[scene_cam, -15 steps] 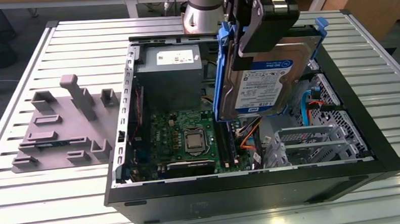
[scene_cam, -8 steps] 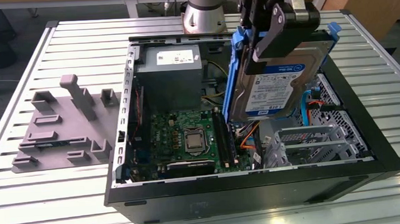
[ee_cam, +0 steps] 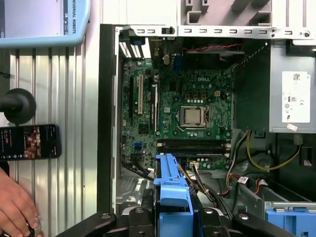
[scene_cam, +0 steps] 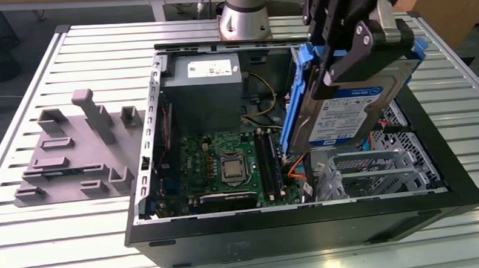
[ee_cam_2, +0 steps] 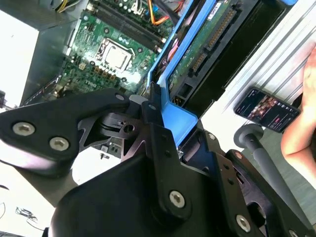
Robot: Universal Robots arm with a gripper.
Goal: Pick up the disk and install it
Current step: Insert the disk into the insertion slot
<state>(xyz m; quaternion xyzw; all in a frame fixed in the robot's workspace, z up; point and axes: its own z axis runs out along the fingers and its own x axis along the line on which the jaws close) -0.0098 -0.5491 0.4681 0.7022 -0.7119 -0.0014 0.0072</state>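
**Disk (scene_cam: 344, 114) aloft over open computer case (scene_cam: 308, 228), clamped in gripper (scene_cam: 364, 50)**

Slatted metal desk (scene_cam: 90, 46) carries everything. On it lies the black case with its side panel off and its inside open to the exterior view. On the desk at the exterior view's left, just beside the case, sits a grey moulded fixture (scene_cam: 78, 147) with upright posts and slots.

Inside the case, a grey power supply (scene_cam: 203, 87) with a white sticker fills the far corner. The green motherboard (scene_cam: 216, 165) lies nearer the camera, its square processor uncovered and shiny. A perforated metal drive cage (scene_cam: 371, 170) takes up the case's side at the exterior view's right.

The disk hangs above that side. It is a silver drive with a white-and-blue label, set in a blue plastic carrier frame. It is steeply tilted, with its labelled face toward the exterior camera. Its lower end dips between the motherboard and the drive cage, and whether it touches either cannot be told. The second wrist view shows its green circuit-board underside (ee_cam_2: 207, 49).

The gripper's black fingers are closed on the upper end of the carrier, one on each side of the blue frame, as the first wrist view also shows (ee_cam: 170, 217).

Beyond the case wall, a phone (ee_cam: 29, 141) with a lit screen lies on the desk, and a person's hand (ee_cam: 17, 207) rests near it.
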